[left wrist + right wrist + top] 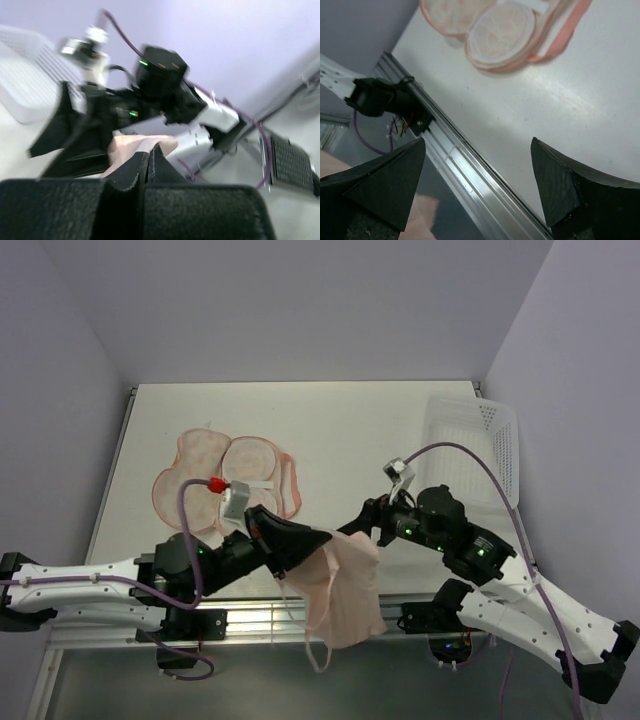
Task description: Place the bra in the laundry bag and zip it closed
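The pale pink bra [342, 592] hangs from my left gripper [322, 538], which is shut on its upper edge, over the table's near edge. In the left wrist view the jaws [148, 151] are closed with pink bra fabric [131, 146] at their tips. My right gripper [373, 524] is open and empty just right of the bra's top; its fingers [405, 170] stand wide apart around nothing. The laundry bag [200, 455] lies open on the table's left, lining up, and also shows in the right wrist view [500, 27]. A patch of bra [426, 220] shows at lower left there.
A white perforated basket [478, 438] stands at the table's far right and shows in the left wrist view [22, 75]. The metal rail of the table's near edge [470, 175] runs under the right gripper. The left arm's cable [185, 502] loops over the bag.
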